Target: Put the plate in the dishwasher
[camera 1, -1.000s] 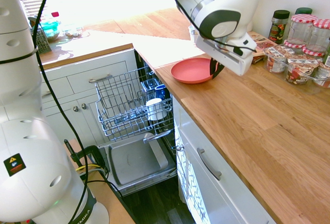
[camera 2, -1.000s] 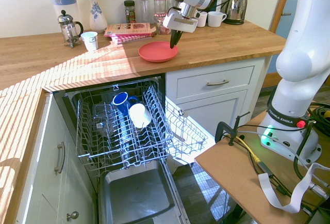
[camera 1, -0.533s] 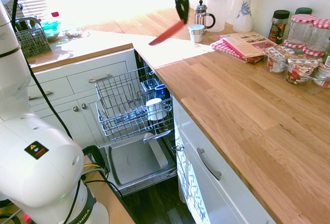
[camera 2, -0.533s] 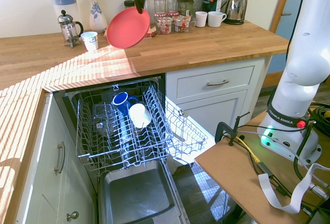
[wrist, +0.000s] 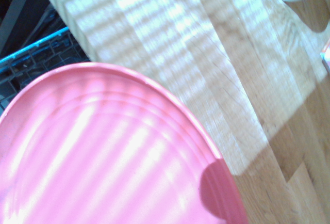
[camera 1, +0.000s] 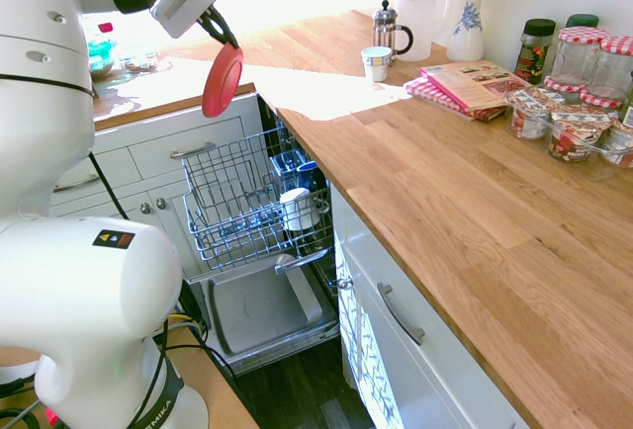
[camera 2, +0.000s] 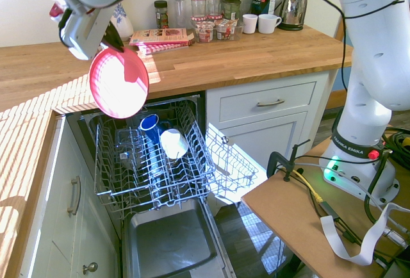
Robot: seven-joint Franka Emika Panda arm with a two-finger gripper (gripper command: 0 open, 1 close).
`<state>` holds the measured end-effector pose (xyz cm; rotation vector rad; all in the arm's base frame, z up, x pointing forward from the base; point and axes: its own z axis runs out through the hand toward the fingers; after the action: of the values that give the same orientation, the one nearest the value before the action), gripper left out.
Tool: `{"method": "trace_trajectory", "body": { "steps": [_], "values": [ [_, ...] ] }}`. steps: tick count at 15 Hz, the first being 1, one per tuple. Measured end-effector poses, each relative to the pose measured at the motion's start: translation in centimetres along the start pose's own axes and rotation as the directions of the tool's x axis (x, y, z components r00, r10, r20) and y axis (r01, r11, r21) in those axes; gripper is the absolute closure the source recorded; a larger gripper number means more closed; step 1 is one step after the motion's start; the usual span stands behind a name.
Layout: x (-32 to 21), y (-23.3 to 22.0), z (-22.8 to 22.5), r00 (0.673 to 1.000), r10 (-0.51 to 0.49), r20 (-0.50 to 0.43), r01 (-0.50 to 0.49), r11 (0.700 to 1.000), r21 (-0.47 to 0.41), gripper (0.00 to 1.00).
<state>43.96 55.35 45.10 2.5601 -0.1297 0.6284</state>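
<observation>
The coral-red plate [camera 1: 223, 80] hangs nearly on edge in the air, above the far end of the pulled-out wire rack [camera 1: 242, 202] of the open dishwasher [camera 1: 267, 305]. My gripper [camera 1: 216, 29] is shut on the plate's upper rim. In the second exterior view the plate [camera 2: 119, 83] faces the camera, over the rack's [camera 2: 154, 156] back part, with the gripper [camera 2: 110, 40] at its top. The wrist view shows the plate [wrist: 103, 162] close up over the counter edge.
In the rack stand a blue cup [camera 2: 150, 125] and a white cup [camera 2: 173, 142]. The dishwasher door [camera 2: 170, 243] lies open below. On the wooden counter [camera 1: 475, 202] are a French press [camera 1: 388, 26], a small cup [camera 1: 376, 61], jars [camera 1: 579, 63] and a booklet [camera 1: 470, 83].
The arm has carried the plate off the counter, up and across to above the dishwasher rack. The plate has turned from flat to almost on edge.
</observation>
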Motion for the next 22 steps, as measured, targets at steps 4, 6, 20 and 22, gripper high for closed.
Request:
{"method": "trace_trajectory", "body": {
  "steps": [4, 6, 20, 22],
  "values": [
    [-9.2, -10.3, 5.8, 0.972, -0.216, -0.094, 0.202, 0.969, -0.144, 1.0],
    [-13.5, -13.3, 8.4, 0.936, -0.328, -0.128, 0.295, 0.929, -0.223, 1.0],
    [-19.9, -17.7, 13.3, 0.722, -0.69, 0.045, 0.647, 0.651, -0.396, 0.0],
    [-19.6, -17.6, 12.9, 0.716, -0.69, 0.108, 0.675, 0.645, -0.358, 0.0]
  ]
}}
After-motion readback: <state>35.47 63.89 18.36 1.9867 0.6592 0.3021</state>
